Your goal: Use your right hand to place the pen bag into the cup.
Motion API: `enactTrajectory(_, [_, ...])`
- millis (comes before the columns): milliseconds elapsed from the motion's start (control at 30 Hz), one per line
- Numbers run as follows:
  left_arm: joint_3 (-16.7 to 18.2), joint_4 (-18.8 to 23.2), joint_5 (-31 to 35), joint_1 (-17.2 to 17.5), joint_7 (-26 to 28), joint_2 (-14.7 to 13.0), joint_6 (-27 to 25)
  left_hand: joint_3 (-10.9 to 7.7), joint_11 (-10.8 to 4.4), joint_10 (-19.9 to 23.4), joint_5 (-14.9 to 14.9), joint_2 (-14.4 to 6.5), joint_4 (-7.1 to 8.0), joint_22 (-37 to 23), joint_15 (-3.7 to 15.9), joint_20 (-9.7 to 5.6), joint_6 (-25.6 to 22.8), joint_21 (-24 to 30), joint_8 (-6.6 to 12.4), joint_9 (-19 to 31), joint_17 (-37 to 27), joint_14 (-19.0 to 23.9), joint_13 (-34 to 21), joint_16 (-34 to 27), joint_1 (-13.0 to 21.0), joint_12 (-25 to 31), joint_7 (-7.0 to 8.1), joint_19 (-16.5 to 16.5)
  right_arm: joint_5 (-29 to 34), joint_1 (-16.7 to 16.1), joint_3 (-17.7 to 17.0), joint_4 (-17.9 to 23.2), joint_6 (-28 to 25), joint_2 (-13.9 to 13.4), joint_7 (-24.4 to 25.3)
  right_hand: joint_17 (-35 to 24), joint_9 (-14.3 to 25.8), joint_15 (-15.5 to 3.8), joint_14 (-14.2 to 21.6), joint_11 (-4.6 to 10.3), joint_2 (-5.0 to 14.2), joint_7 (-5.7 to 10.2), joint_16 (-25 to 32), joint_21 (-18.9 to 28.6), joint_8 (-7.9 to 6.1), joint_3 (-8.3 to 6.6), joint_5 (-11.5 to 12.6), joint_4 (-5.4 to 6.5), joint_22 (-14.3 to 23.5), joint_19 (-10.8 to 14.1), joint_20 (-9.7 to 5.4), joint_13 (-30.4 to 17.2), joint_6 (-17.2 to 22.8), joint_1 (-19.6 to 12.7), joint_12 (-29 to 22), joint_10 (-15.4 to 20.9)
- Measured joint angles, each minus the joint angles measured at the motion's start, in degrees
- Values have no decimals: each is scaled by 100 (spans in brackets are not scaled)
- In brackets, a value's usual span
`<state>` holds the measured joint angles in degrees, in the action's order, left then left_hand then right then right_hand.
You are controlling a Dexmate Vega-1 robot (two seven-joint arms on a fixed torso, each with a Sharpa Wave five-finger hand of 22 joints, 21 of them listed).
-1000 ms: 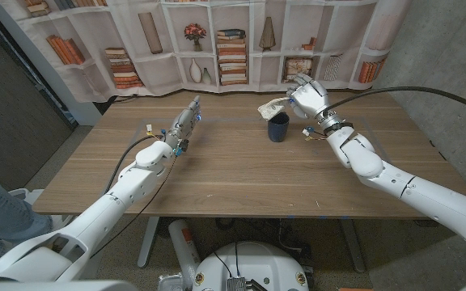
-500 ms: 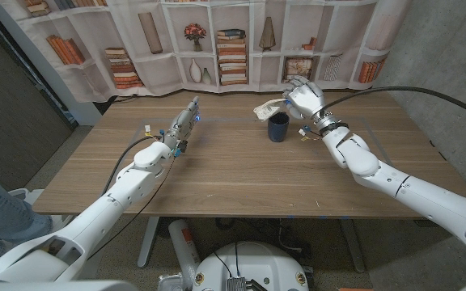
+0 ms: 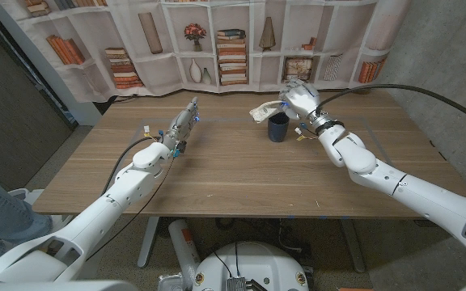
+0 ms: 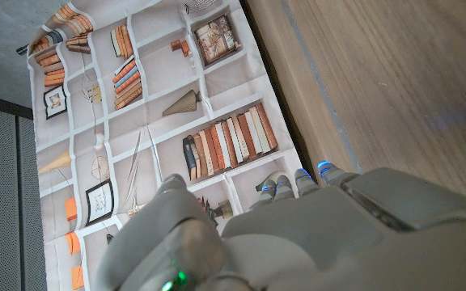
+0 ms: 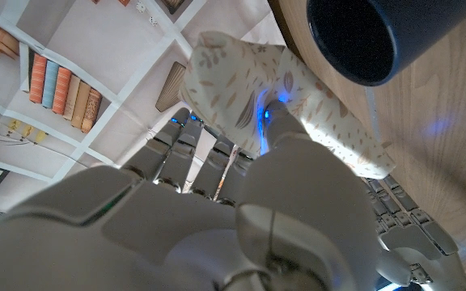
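A dark blue cup (image 3: 278, 127) stands upright on the wooden table (image 3: 233, 174), right of the middle and toward the far side. My right hand (image 3: 299, 100) holds a cream patterned pen bag (image 3: 262, 111) in the air just above and behind the cup's rim. In the right wrist view the pen bag (image 5: 281, 97) is gripped by the fingers beside the cup's open mouth (image 5: 370, 36). My left hand (image 3: 186, 123) is held above the table at the far left of centre with its fingers stretched out, holding nothing.
A curtain printed with bookshelves (image 3: 217, 44) hangs behind the table's far edge. A concrete wall (image 3: 435, 56) rises on the right. Bare tabletop runs between the two arms.
My right hand has shifted left with the pen bag, bringing it nearer over the cup. The left arm has stayed still.
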<state>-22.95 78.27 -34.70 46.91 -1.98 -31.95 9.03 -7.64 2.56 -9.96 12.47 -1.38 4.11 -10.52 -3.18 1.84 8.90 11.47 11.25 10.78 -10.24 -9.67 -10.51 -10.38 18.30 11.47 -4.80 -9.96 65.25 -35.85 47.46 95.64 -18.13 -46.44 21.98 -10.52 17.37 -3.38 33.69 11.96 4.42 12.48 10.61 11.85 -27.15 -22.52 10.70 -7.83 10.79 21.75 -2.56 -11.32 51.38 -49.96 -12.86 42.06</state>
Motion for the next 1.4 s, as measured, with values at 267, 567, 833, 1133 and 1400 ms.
enactTrajectory(267, [0,-47,-8,-13,-24,16,21,0,0,0,0,-21,0,0,0,0,0,0,0,0,0,0,0,0,21,0,0,0,-159,-11,-34,13,37,29,-96,0,-24,0,0,0,0,0,0,0,0,0,-17,0,0,0,0,0,0,0,0,0])
enactTrajectory(567, [0,-149,-37,-41,-72,58,71,0,0,0,0,-22,0,0,0,0,0,0,0,0,0,0,0,0,21,0,0,0,-322,-46,-41,-8,99,69,-191,0,-24,0,0,-13,0,0,0,0,2,0,-22,0,0,-33,33,1,0,0,0,-13])
enactTrajectory(833, [-18,-228,-45,-73,-112,77,75,-1,0,0,0,-21,0,0,0,0,0,0,0,0,0,0,0,0,21,0,0,0,-401,-91,-42,-42,104,93,-244,0,-22,1,0,-21,0,0,0,0,10,0,-7,0,0,-54,12,1,0,-1,0,-21])
enactTrajectory(1133, [-60,-327,-45,-144,-173,101,74,-1,0,0,0,-21,0,0,0,0,0,0,0,0,0,0,0,0,21,0,0,0,-466,-119,-41,-69,96,127,-273,1,-20,1,0,-21,-1,0,0,0,22,0,-6,0,0,-53,12,1,0,-1,0,-21])
enactTrajectory(1400, [-88,-384,-40,-197,-207,116,74,-1,0,0,0,-21,0,0,0,0,-31,0,0,0,0,0,0,0,21,0,-31,0,-511,-131,-41,-93,66,150,-305,-11,-46,30,-75,-20,26,51,0,0,27,40,-7,40,0,-54,12,1,-55,26,0,-85])
